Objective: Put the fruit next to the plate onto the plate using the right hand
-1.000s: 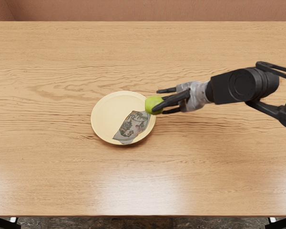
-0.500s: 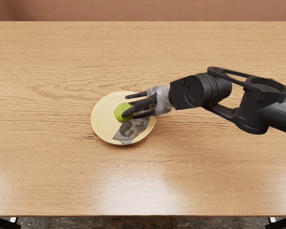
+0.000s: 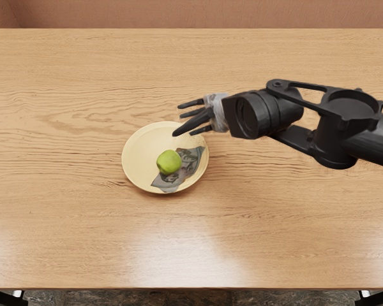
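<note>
1. Worktop [image 3: 83, 242]: wood grain, with a glare patch on the near side of the plate.
2. Plate [image 3: 134, 153]: round, pale yellow, lying flat on the worktop.
3. Fruit [image 3: 169, 162]: small, green, apple-like. It sits inside the plate, a little right of the plate's centre, and nothing is touching it.
4. Grey patterned patch [image 3: 188, 158]: in the right half of the plate, with the fruit sitting partly on it. Can't tell whether it is printed on the plate or a loose item.
5. Right hand [image 3: 206, 115]: at the far-right rim of the plate, clear of the fruit. Its fingers [image 3: 186, 127] are spread and point left toward the plate, and it is holding nothing. The lowest fingertip overlaps the rim in this view. It probably hovers above the rim, but height is hard to judge.
6. Right arm [image 3: 319, 124]: dark links, comes in from the right edge, on the far-right side of the plate.
7. Wall [image 3: 191, 13]: reddish-brown strip past the worktop's far edge, well beyond the plate.
</note>
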Available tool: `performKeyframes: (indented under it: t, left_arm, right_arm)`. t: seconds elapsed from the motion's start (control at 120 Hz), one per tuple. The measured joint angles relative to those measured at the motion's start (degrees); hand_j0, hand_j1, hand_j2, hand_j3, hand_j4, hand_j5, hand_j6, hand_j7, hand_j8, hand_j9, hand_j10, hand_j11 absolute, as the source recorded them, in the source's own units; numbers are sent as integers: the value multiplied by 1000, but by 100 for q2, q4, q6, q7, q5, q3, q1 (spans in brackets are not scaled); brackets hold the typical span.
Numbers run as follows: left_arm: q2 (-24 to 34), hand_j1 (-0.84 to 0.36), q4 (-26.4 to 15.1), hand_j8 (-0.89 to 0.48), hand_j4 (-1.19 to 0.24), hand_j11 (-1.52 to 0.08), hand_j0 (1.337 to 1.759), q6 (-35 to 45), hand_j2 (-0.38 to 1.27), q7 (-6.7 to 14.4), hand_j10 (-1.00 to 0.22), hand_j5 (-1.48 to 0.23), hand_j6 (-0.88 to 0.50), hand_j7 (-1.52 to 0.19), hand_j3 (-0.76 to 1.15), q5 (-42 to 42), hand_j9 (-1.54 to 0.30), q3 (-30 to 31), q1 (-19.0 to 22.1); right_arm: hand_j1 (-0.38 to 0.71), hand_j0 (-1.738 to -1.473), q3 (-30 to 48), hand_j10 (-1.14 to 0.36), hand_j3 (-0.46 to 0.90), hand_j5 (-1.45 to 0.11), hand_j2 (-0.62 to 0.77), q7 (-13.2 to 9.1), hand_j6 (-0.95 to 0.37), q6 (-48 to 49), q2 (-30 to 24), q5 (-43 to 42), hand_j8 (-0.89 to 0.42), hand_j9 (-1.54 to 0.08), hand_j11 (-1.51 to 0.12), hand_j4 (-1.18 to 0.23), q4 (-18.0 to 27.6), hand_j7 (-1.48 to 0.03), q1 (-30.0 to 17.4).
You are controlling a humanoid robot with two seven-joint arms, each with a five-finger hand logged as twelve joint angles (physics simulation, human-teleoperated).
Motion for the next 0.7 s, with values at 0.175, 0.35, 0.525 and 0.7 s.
performKeyframes:
  t: [0.175,0.35,0.525,0.7]
  left_arm:
    - [0,69,0,-234,-234,-304,1658,-2,47,0,-234,-304,-234,-304,0,2,-304,0,0]
    - [0,69,0,-234,-234,-304,1658,-1,47,0,-234,-304,-234,-304,0,2,-304,1,0]
    - [0,69,0,-234,-234,-304,1658,0,47,0,-234,-304,-234,-304,0,0,-304,0,0]
    - [0,69,0,-234,-234,-304,1658,-1,47,0,-234,-304,-234,-304,0,1,-304,0,0]
  right_arm:
    - [-84,-1658,-318,-227,0,-297,-21,0,-214,-104,-494,-59,-213,-297,-297,-227,329,-296,694]
    - [-206,-1658,777,-122,0,-159,-14,0,-116,768,-1576,204,-116,-159,-159,-121,731,-158,158]
    - [-258,-1658,1801,-77,0,-100,-11,0,-74,3162,-2500,417,-74,-100,-100,-76,1103,-100,-1063]
    - [-280,-1658,3144,-58,0,-75,-10,0,-56,5817,-3237,684,-56,-75,-75,-57,1268,-75,-2909]
